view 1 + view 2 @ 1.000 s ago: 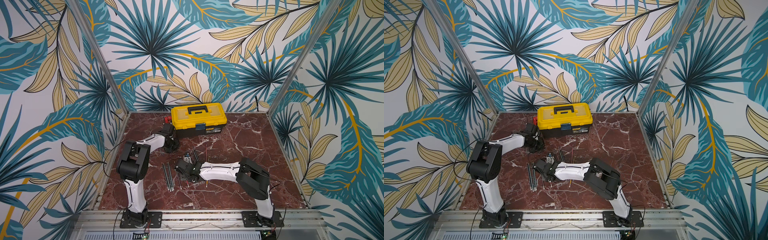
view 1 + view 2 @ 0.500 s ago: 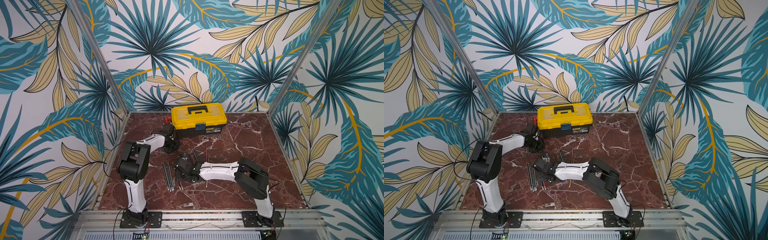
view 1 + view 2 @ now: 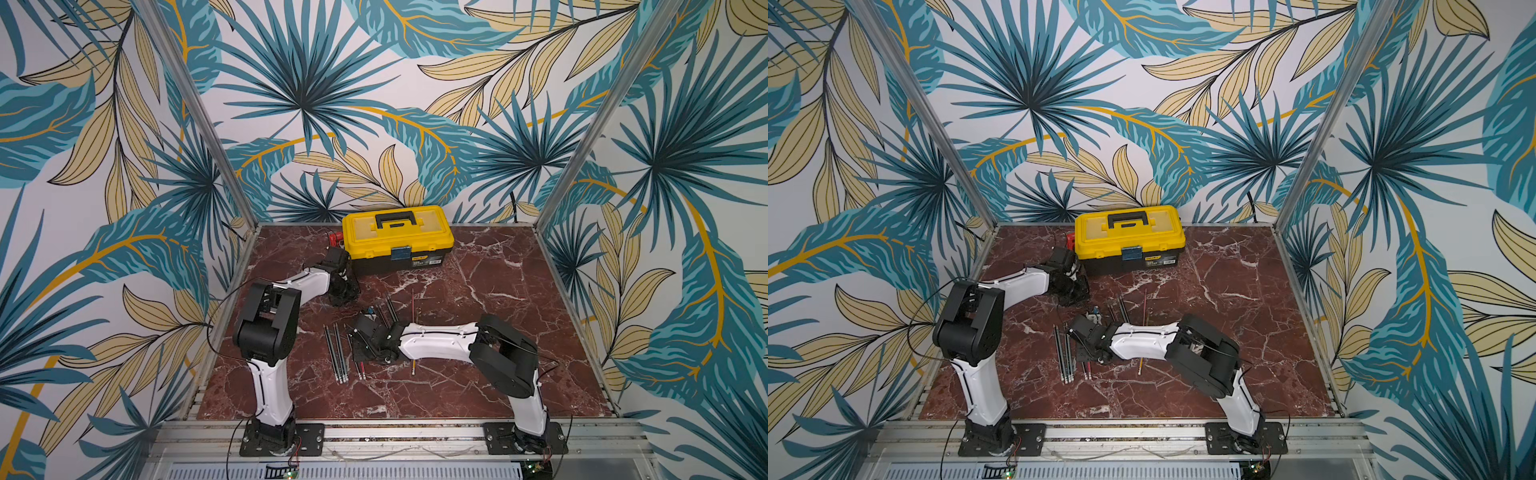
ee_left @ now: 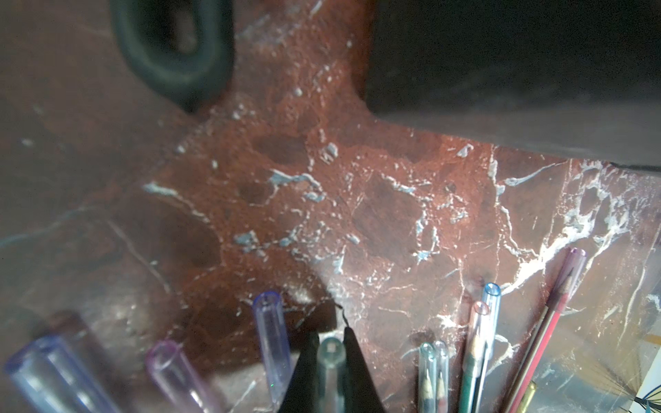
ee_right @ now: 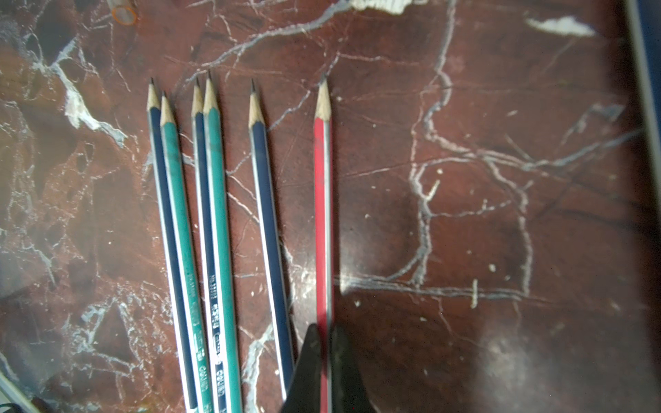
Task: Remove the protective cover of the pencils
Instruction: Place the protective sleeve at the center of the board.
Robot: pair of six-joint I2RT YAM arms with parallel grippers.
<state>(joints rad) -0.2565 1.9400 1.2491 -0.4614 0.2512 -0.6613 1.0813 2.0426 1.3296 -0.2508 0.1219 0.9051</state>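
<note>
The right fingers (image 5: 309,364) are at a bare-tipped red pencil (image 5: 322,214), which lies beside five uncapped pencils (image 5: 219,214) on the table (image 5: 465,214). The left fingers (image 4: 305,372) pinch a clear cap (image 4: 331,354). Capped pencils (image 4: 477,343) remain, so the job looks unfinished.

Pale print ran along two pencils (image 5: 218,250) but was too blurred to read. The toolbox (image 3: 397,232) label (image 3: 424,260) was too small to read.
</note>
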